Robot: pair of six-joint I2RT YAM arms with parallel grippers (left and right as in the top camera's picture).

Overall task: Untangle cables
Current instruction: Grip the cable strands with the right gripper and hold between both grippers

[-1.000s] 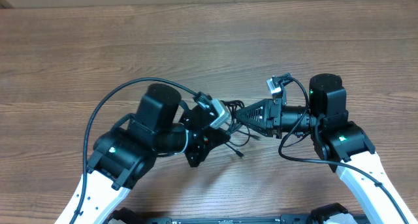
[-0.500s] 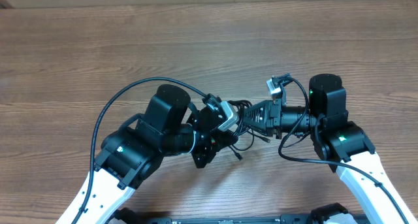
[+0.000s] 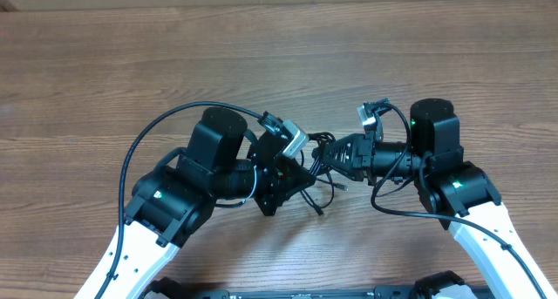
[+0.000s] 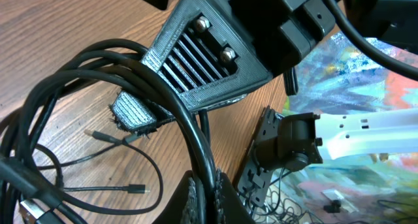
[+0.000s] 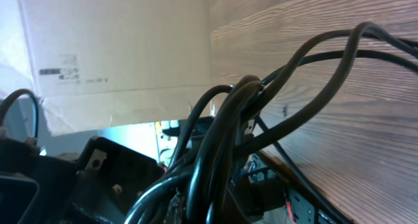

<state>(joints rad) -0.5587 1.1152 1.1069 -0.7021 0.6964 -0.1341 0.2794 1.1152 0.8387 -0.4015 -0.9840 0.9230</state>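
Note:
The cables (image 3: 326,180) are a bundle of thin black cords hanging between my two grippers at the table's middle, with loose plug ends trailing toward the near side. My left gripper (image 3: 299,162) is shut on several strands; in the left wrist view its jaws (image 4: 210,199) pinch the cables (image 4: 191,123) tightly. My right gripper (image 3: 320,156) meets it from the right and is shut on the same bundle. In the right wrist view the cables (image 5: 230,113) run up out of the right gripper (image 5: 199,209). A silver-tipped plug (image 4: 140,189) hangs above the wood.
The wooden table (image 3: 279,64) stretches away at the back. A cardboard sheet (image 5: 117,41) stands along the far edge. Each arm's own thick black cable (image 3: 144,142) loops beside it. The grippers are almost touching.
My right gripper has shut on the cable bundle. The left arm shifted right toward it, then turned slightly, and the cords are now gathered tighter between the two grippers.

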